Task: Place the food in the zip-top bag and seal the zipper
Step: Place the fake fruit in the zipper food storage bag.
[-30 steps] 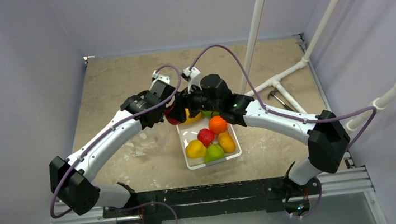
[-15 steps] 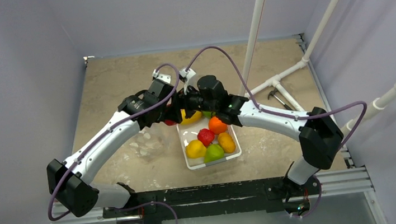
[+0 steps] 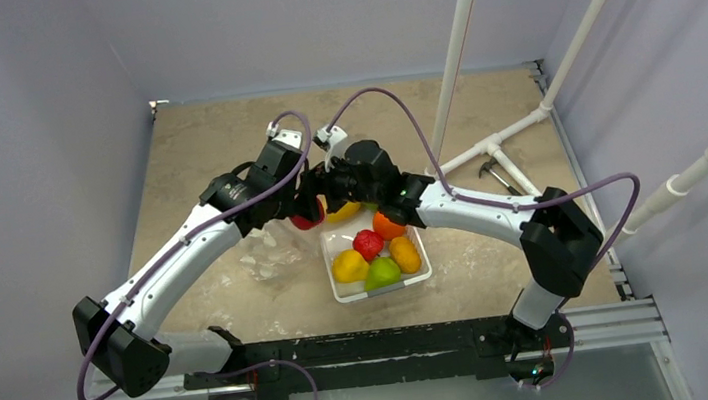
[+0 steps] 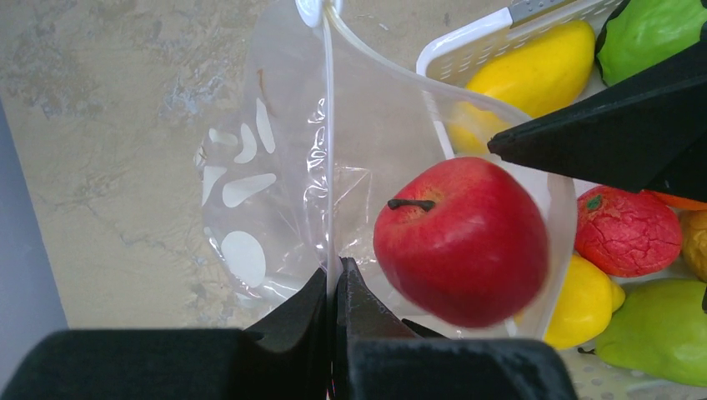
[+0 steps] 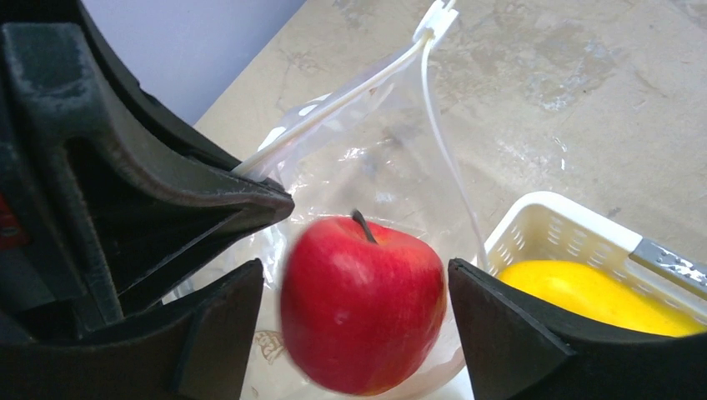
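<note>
- Overhead, a red apple (image 3: 308, 219) hangs just off the white tray's (image 3: 328, 261) far-left corner.
- Left wrist: left gripper (image 4: 335, 279) pinches the zip-top bag's (image 4: 250, 192) rim; apple in its open mouth.
- Right wrist: right gripper (image 5: 357, 275) spread wide, apple loose between.

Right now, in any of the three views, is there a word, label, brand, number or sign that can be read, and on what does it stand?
None can be read in any view.
Grey strip on the rim of the white perforated plastic tray: no legible characters.
Pale oval marks on the clear plastic zip-top bag: a pattern, not lettering.
</note>
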Controlling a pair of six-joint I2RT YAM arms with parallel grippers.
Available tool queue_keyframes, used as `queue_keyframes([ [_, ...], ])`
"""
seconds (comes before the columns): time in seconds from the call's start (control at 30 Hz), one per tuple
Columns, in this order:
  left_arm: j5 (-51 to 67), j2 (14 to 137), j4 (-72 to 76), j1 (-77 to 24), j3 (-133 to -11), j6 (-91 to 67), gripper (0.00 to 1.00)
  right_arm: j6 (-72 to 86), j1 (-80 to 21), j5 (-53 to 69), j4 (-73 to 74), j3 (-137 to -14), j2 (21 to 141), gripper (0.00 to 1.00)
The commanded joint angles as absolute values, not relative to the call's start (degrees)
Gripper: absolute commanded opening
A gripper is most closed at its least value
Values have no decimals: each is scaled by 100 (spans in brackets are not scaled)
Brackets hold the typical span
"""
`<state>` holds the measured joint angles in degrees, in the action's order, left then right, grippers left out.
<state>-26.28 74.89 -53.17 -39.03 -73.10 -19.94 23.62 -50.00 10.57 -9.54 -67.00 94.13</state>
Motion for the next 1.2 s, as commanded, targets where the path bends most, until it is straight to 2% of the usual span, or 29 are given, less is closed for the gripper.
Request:
queue_keyframes([
  [0.0,-2599,7322,-5169,-3920,-7473,-2109,0,2325,-5036,825,-1175,-6711,9136,88],
  [0.13,-2623,7328,-5136,-3920,-7428,-2129,0,2320,-5032,758,-1099,-6757,8981,97],
  [0.33,-2662,7387,-5119,-3920,-7460,-2110,0,2344,-5032,547,-787,-6691,8600,97],
  [0.5,-2707,7387,-5155,-3922,-7515,-2075,0,2291,-5027,-109,-342,-6573,8336,97],
  [0.8,-2859,7326,-5188,-3911,-7514,-1994,0,2242,-4956,-1062,372,-6268,7766,95],
  [1.03,-2865,7318,-5150,-3911,-7480,-1961,0,2160,-4718,-1772,891,-6286,7844,91],
  [1.17,-2891,7305,-5138,-3911,-7464,-1938,0,2109,-4489,-1878,1118,-6344,8009,85],
])
